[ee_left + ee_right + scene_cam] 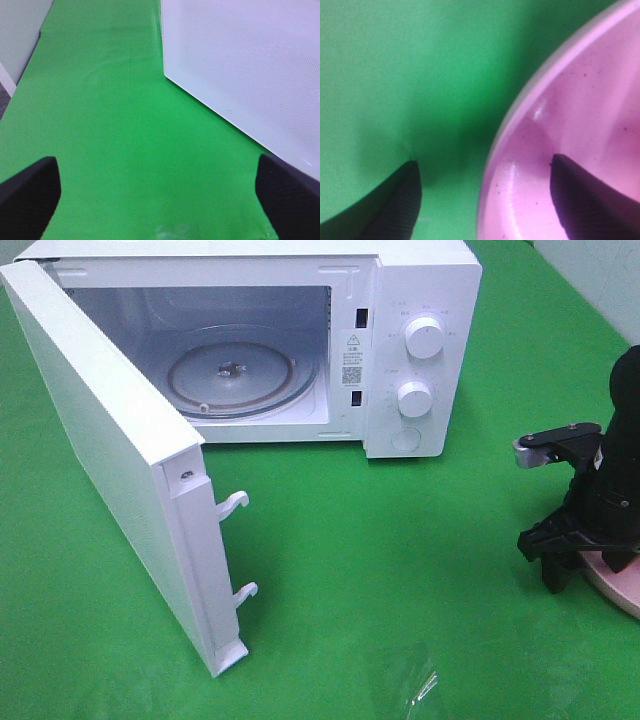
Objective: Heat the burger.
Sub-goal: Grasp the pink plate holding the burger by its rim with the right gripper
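A white microwave (420, 280) fills the upper part of the frame on a green table (400, 570). Its door (110, 440) swings open toward the lower left, with two latch hooks (232, 504) on its edge. Inside lies a round glass turntable (235, 375). Two white knobs (425, 338) sit one above the other on the panel. A pink plate (618, 585) shows at the right edge.

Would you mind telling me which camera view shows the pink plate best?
The right wrist view: the pink plate fills much of it, with its rim and speckled inner surface close up. The exterior high view shows only a sliver at its right edge. The left wrist view shows none.
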